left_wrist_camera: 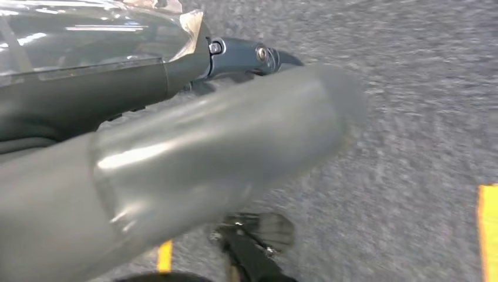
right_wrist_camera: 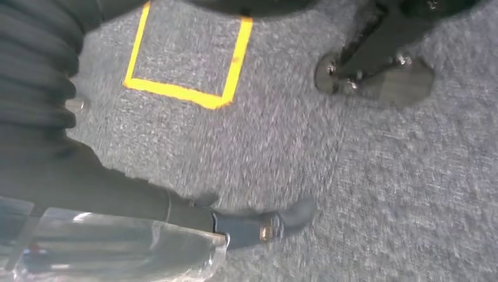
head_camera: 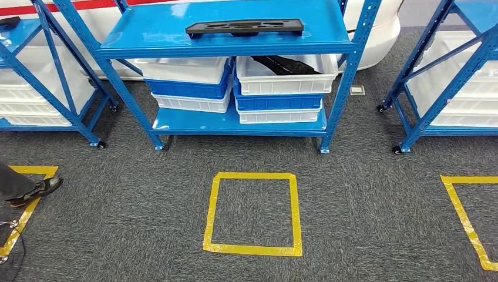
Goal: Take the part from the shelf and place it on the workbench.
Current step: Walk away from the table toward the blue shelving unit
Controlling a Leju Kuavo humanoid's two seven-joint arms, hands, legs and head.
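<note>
A flat black part with several cut-outs lies on the upper level of the blue shelf straight ahead in the head view. My left hand hangs over the grey carpet, its thick thumb and a dark finger stretched out, holding nothing. Low over the carpet too, my right hand points a finger outward and grips nothing. Both hands are far from the part.
White and blue bins are stacked on the shelf's lower level; one holds a black item. A yellow taped square marks the carpet before the shelf. More blue shelves stand on both sides. A person's shoe is at left.
</note>
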